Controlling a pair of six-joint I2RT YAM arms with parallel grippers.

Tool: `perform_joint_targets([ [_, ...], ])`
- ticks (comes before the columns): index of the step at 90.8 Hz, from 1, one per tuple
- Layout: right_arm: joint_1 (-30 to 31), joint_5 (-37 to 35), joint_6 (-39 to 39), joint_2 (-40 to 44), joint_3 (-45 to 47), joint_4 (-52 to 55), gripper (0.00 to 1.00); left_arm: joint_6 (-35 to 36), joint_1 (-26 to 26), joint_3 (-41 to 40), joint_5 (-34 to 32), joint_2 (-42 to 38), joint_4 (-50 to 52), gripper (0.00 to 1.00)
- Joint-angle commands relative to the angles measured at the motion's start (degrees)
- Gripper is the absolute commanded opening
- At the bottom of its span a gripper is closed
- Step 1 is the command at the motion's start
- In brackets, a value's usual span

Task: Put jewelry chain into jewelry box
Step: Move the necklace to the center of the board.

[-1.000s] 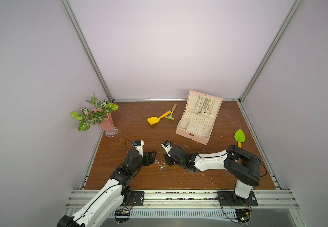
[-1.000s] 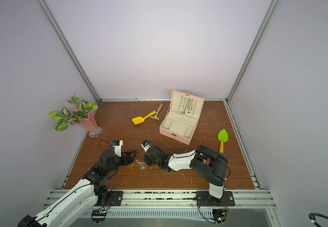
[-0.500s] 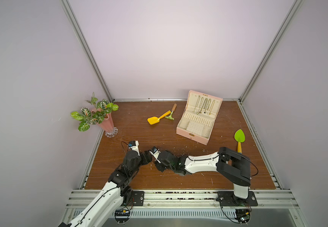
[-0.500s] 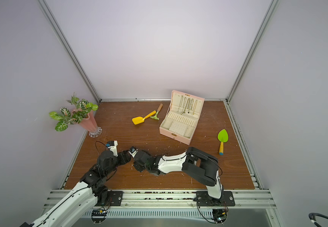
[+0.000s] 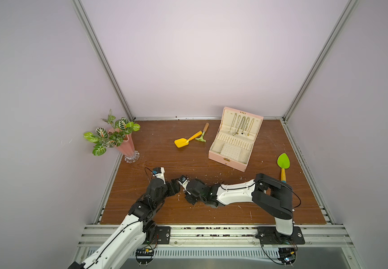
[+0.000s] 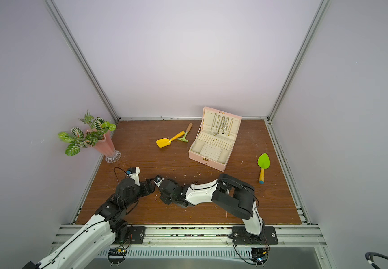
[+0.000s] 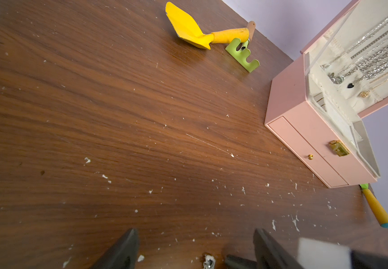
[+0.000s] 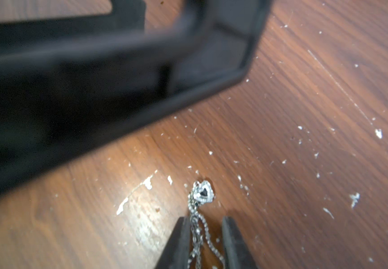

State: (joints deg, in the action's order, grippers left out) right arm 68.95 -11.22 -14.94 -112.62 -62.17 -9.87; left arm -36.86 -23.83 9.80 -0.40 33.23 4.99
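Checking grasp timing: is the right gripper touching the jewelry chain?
Cannot tell. The right wrist view shows the jewelry chain between open jaws of the right gripper, but blur hides any contact.

- Brown wooden table (image 5: pixel 211 216), flecked with small white specks (image 7: pixel 87 160).
- Open pink jewelry box (image 5: pixel 235 164), toward the back right.
- Yellow scoop (image 5: pixel 183 141), its handle against a green rake (image 5: pixel 201 139), just left of the box.
- Green trowel (image 5: pixel 283 160) near the right edge.
- Pink vase (image 5: pixel 124 148) with a plant at the left edge.
- Thin chain (image 8: pixel 202 193) with a heart pendant, near the front.
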Motion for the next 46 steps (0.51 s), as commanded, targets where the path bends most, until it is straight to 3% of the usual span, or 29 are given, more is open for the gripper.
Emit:
perform_joint_targets([
  [1, 0.54, -1.18, 0.91, -1.93, -0.62, 3.45, 0.18, -0.14, -0.47, 1.24, -0.92, 0.10, 0.82, 0.80],
  [16, 0.92, -4.06, 1.87, -1.17, 1.14, 1.43, 0.00, -0.58, -0.47, 1.70, -1.09, 1.14, 1.46, 0.80],
  [46, 0.63, -2.52, -3.76, 6.97, 9.38, -12.26, 0.00, -4.30, -0.51, 2.30, 7.35, 3.12, -1.74, 0.77],
])
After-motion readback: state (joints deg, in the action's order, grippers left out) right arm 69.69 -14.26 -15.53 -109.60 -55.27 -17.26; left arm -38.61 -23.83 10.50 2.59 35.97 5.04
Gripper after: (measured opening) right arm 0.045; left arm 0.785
